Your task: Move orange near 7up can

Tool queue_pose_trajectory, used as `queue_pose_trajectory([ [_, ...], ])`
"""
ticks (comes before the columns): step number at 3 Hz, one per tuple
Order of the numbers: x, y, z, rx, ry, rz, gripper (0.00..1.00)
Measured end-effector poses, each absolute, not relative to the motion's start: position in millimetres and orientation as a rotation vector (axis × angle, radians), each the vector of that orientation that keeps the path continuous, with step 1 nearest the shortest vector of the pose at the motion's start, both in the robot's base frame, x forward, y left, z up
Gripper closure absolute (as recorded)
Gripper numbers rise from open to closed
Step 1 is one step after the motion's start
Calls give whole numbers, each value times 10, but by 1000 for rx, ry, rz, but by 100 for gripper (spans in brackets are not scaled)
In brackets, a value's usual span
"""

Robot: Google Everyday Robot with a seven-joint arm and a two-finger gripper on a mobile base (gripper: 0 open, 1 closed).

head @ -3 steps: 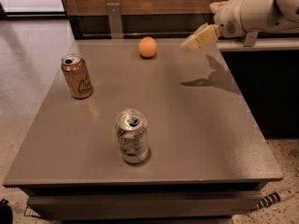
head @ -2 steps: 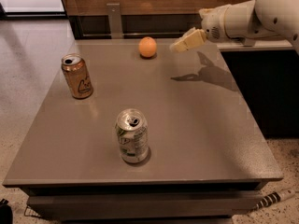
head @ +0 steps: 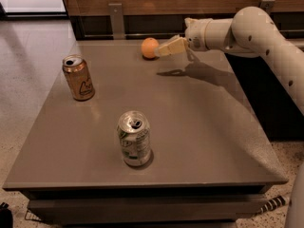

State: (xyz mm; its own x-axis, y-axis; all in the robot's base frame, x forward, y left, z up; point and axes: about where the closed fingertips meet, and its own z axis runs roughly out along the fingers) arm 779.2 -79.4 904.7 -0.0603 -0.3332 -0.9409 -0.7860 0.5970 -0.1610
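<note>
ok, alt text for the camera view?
A robot arm's gripper sits right beside an orange at the far edge of a grey table. A silver-green soda can stands near the front, and a golden-brown can stands toward the left edge.

orange (head: 149, 47) far back, end effector (head: 159, 51) just beside, 7up can (head: 135, 138) upright front

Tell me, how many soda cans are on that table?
2. The golden-brown can stands at the left of the table; the 7up can near its front edge. The gripper is beside the orange at the back.
</note>
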Motion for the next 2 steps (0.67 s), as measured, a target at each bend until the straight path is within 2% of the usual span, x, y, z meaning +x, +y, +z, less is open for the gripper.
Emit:
queue_pose_trajectory([
  [2, 7938, -619, 8825, -943, 1676, 523, 0],
])
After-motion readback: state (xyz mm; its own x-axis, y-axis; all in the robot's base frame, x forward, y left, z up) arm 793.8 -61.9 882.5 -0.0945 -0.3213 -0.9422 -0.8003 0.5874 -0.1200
